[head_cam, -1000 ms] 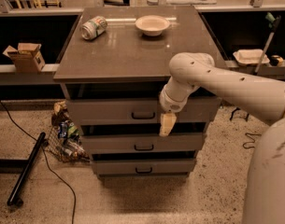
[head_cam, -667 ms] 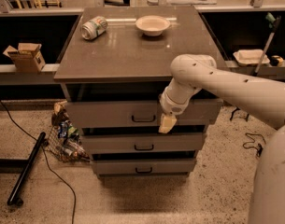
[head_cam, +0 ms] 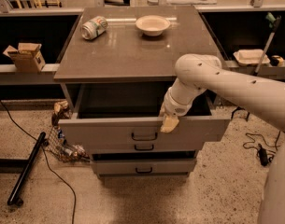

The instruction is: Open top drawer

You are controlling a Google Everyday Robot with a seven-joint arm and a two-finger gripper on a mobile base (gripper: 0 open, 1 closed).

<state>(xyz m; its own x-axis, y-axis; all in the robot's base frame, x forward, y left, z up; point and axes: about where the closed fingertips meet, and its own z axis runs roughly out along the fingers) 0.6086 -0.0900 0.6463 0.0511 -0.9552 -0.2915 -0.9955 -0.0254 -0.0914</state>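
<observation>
The top drawer (head_cam: pixel 109 132) is the widest grey front panel, with a small dark loop handle (head_cam: pixel 144 136) at its centre. It stands pulled out from the grey cabinet (head_cam: pixel 132 55), and its dark inside shows behind the panel. My gripper (head_cam: pixel 169 123), on the white arm coming from the right, rests at the top edge of the drawer front, just right of and above the handle. Two shorter drawer fronts sit below, the middle one (head_cam: pixel 179 147) and the bottom one (head_cam: pixel 143 167), both nearly closed.
On the cabinet top lie a tipped can (head_cam: pixel 94 27) and a white bowl (head_cam: pixel 153 24). A cardboard box (head_cam: pixel 25 56) sits on the left shelf. A netted bag of litter (head_cam: pixel 62 141), a black pole (head_cam: pixel 27 167) and cables (head_cam: pixel 259 148) lie on the floor.
The top drawer has slid out from nearly closed to well open. My gripper has hardly moved.
</observation>
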